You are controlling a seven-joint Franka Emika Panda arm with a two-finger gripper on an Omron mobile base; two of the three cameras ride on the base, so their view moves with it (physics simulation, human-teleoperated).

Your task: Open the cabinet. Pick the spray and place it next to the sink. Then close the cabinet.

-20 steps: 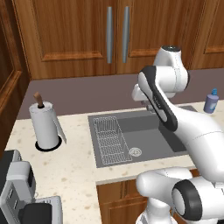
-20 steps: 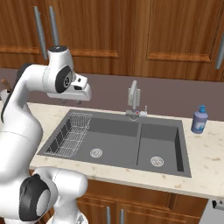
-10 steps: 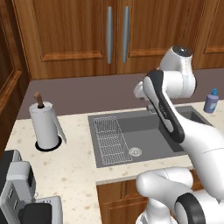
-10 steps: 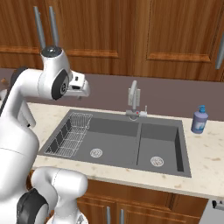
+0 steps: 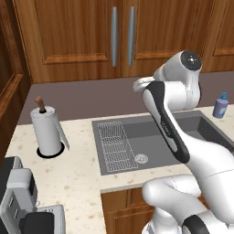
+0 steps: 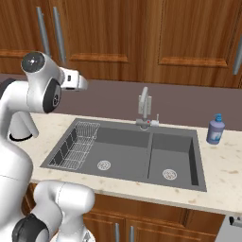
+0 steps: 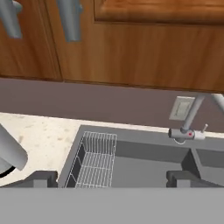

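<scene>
Cabinet (image 5: 122, 39) doors shut, nothing done yet; gripper (image 7: 111, 178) spread and empty over sink (image 6: 127, 155); spray unseen.

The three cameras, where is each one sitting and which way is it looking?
Left base view: behind the arm on its left, looking forward and down at the sink, paper towel roll and closed cabinet; the white arm rises at lower right.
Right base view: behind on the right, facing the same sink, faucet and a blue bottle; the arm rises at lower left.
Hand view: on the hand, looking along the gripper at the cabinet handles and wire rack.
All three views share the sink and cabinet.
</scene>
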